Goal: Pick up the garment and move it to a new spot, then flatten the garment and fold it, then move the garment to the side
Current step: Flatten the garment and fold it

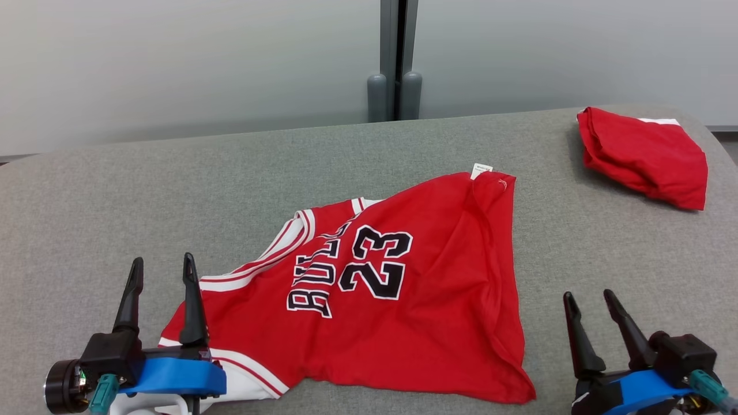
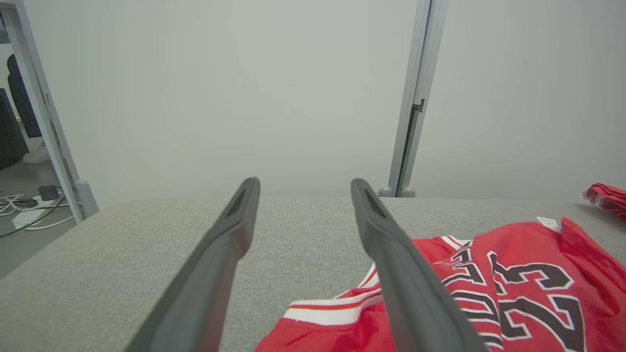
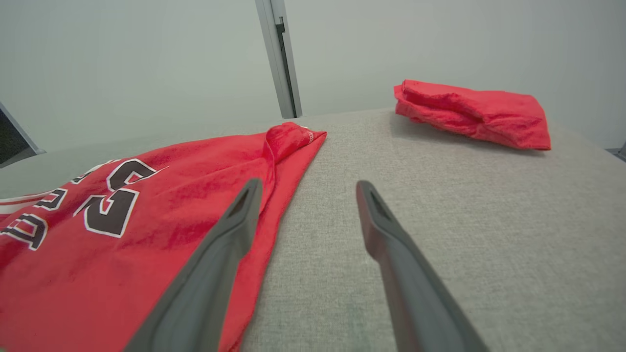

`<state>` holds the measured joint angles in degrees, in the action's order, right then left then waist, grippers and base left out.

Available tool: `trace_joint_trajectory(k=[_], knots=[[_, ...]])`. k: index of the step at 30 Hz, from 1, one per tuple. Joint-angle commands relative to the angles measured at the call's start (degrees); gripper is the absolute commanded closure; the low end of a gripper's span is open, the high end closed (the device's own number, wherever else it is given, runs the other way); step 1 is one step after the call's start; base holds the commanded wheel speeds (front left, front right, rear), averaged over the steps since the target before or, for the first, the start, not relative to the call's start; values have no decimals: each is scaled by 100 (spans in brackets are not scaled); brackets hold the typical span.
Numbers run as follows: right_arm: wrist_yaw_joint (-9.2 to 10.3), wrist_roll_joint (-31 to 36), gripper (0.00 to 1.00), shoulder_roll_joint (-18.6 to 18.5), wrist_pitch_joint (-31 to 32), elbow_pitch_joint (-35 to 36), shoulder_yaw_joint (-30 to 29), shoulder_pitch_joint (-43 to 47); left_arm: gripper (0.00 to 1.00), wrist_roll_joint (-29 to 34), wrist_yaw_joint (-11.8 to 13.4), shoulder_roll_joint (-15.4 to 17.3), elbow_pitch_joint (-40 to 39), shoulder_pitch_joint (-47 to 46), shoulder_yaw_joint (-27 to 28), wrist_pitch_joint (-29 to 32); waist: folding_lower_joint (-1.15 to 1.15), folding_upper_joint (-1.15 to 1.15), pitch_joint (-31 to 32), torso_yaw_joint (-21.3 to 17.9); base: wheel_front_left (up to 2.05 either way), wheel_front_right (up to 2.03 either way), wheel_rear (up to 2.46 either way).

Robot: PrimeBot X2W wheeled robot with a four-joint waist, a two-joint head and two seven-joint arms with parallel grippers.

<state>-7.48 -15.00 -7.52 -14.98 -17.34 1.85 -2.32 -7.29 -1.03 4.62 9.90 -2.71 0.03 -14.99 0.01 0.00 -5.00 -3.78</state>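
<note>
The white tag [image 1: 481,170] on the jersey [image 1: 438,300] is too small for you to read; the left gripper [image 1: 162,259] covers the jersey's nearest corner.

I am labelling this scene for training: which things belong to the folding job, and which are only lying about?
Job: red jersey numbered 23, spread out; left hand and right hand, both open; grey table beneath.
Lying about: folded red garment at far right, probably already done; cables on the floor.

The jersey [image 1: 444,328] is red with white-and-red striped trim and black, white-edged lettering. Far right, the folded cloth [image 1: 646,153] is red too, and the table [image 1: 115,202] is grey.
</note>
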Motion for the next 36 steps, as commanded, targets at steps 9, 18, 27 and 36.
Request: trace_joint_trajectory(k=[9, 18, 27, 36], knots=[[-3, -87, 0, -71, 390, -84, 978, -301, 0, 124, -54, -52, 68, -97, 97, -25, -1, 0, -11, 47, 0, 0, 0], [-3, -178, 0, -78, 883, -616, 1309, -456, 0, 161, -116, -99, 105, -175, 81, -26, -1, 0, -66, 282, 0, 0, 0], [-3, -299, 100, 7, 825, -1315, 1438, -824, 0, 174, -121, -139, 117, -175, 76, -26, -1, 0, -120, 414, 0, 0, 0], [-3, -798, 100, -291, 434, -1898, 962, -1487, 0, 158, -141, -160, 153, -237, 80, -26, -1, 0, -173, 506, 0, 0, 0]])
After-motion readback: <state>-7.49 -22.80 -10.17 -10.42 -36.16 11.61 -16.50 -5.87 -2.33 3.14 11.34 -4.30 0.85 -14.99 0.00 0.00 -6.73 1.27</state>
